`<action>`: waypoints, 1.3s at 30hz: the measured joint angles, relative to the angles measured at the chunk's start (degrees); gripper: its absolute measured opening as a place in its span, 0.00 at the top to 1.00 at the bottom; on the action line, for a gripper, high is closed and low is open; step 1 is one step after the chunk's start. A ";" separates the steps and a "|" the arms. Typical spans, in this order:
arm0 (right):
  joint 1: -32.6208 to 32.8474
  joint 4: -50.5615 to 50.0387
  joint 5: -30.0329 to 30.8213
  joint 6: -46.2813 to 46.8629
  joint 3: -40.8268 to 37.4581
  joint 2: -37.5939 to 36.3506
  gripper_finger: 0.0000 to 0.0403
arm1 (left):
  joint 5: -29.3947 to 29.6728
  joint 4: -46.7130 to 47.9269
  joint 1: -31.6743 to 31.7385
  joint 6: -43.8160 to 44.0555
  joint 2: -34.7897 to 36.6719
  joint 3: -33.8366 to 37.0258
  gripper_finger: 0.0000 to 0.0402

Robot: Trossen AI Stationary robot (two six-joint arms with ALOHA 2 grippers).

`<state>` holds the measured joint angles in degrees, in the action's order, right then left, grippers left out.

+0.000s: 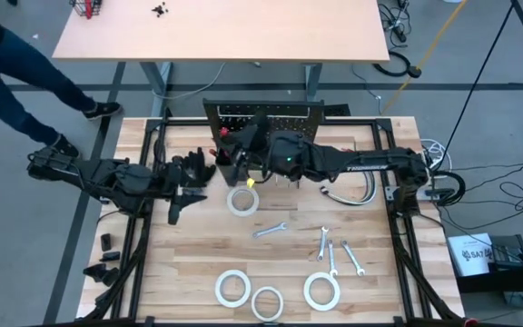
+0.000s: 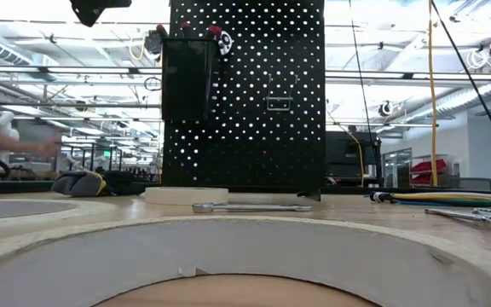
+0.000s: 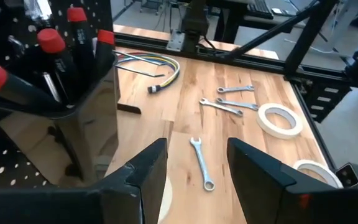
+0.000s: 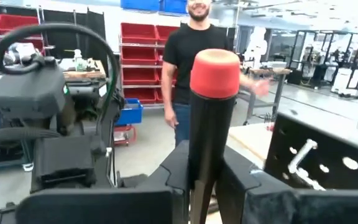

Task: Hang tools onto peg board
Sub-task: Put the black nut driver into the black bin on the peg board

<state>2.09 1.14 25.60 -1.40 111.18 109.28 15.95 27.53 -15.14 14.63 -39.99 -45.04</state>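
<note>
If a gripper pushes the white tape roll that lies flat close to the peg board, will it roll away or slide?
The tape roll lies flat on the table, so it would probably slide, not roll. It is a thin hollow ring, likely light for its size. Stood on edge, it might roll easily.

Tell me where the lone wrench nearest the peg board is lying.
In the high view the wrench lies flat mid-table, just in front of the tape roll before the peg board, apart from three wrenches to its right.

peg board (image 1: 263, 115) stands at the bench's (image 1: 198, 254) far edge; tape rolls (image 1: 268, 292) lie along the near edge, wrenches (image 1: 332, 254) between them.
</note>
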 joint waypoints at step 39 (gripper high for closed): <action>8.53 -5.00 29.53 -5.06 1.15 0.01 0.91 | 10.09 -6.03 0.92 -6.13 -0.13 0.05 0.57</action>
<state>10.61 -3.86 55.13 -6.46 112.33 109.30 26.04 21.50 -14.21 8.50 -40.12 -44.99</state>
